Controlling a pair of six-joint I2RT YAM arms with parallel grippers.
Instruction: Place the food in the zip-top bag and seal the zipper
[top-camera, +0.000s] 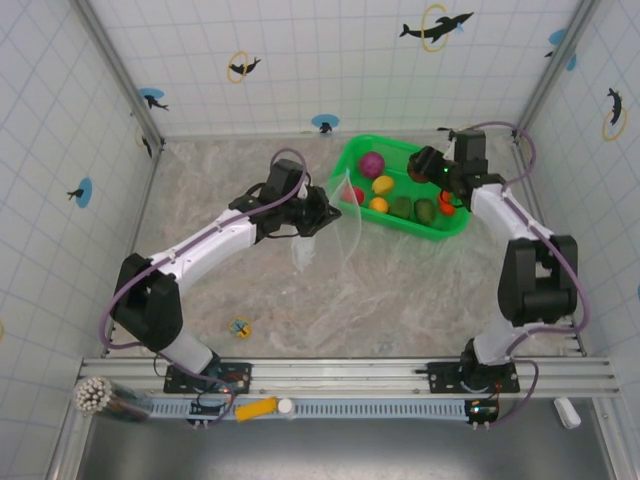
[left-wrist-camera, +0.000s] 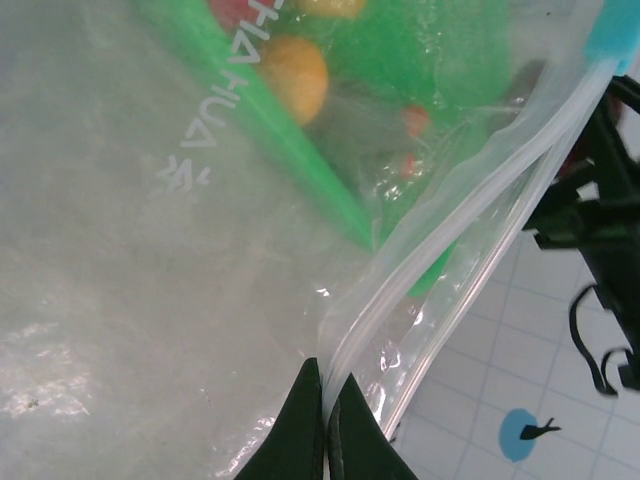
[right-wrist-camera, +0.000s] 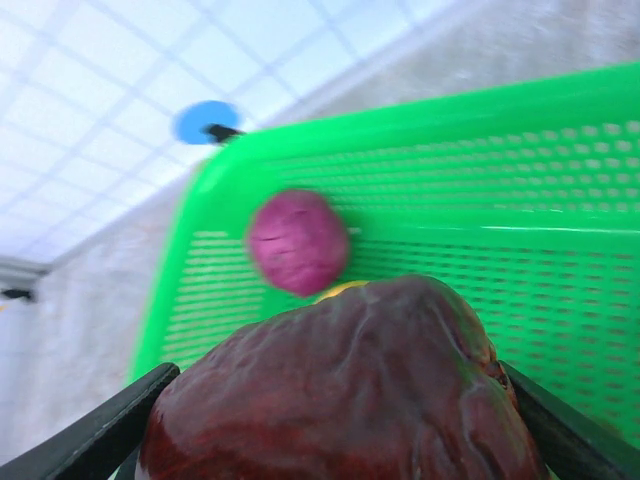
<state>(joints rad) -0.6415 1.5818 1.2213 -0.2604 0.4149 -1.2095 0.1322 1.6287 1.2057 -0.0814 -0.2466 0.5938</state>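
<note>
**A:** Left gripper (left-wrist-camera: 325, 400) first. How do its jaws stand?

**B:** Pressed flat together, with the top edge of the zip-top bag (left-wrist-camera: 150, 300) pinched between them. The zipper (left-wrist-camera: 470, 200) runs from the fingertips up and to the right as a clear double strip, and ends at a pale blue tab (left-wrist-camera: 610, 35).

**A:** Where does the bag sit, seen from above?

**B:** It hangs from that gripper just beside the left end of the green basket (top-camera: 445, 232). Its lower part droops onto the marbled table (top-camera: 250, 290). The plastic is so clear that I can't tell whether the mouth is parted.

**A:** And the right gripper (right-wrist-camera: 338, 380)?

**B:** It is clamped on the maroon food (right-wrist-camera: 340, 420), with a black finger against each side. The wrist camera looks over the maroon food into the basket. There the purple food (right-wrist-camera: 297, 242) lies on the mesh floor near the far wall.

**A:** The other pieces?

**B:** They are in the basket too. From overhead, the yellow food (top-camera: 382, 184) lies next to the purple one, with the orange food (top-camera: 378, 205) just below it. Two green pieces (top-camera: 402, 207) lie side by side along the near wall. A red piece (top-camera: 445, 205) sits at the right end, close under the right arm.
</note>
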